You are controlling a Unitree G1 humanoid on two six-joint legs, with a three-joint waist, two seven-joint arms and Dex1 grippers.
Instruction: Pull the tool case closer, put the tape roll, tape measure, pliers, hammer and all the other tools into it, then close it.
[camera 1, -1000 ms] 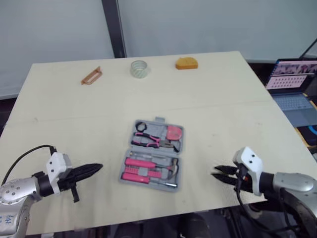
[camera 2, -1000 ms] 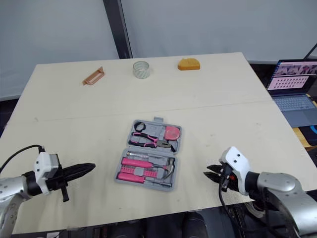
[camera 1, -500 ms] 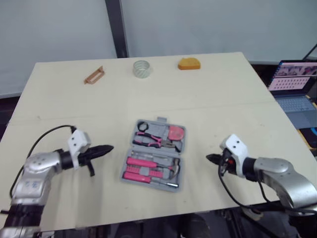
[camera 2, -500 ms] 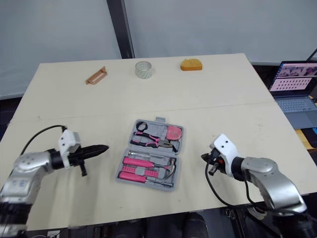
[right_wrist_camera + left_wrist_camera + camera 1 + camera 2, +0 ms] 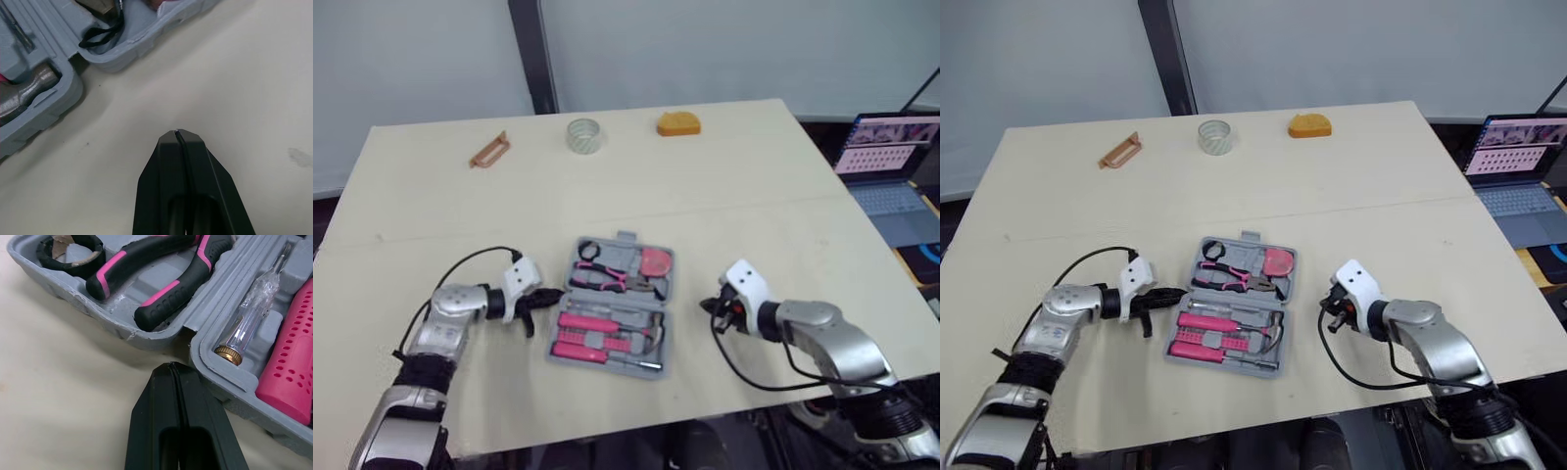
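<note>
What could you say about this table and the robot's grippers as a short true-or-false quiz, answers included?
1. The tool case lies open on the table. True.
2. Both grippers have their fingers spread wide. False: the left gripper and the right gripper are both shut.
3. The left gripper holds the pliers. False: it is empty, beside the case's edge; the pliers lie inside the case.
4. A clear glass cup stands near the table's far edge, apart from the case. True.
</note>
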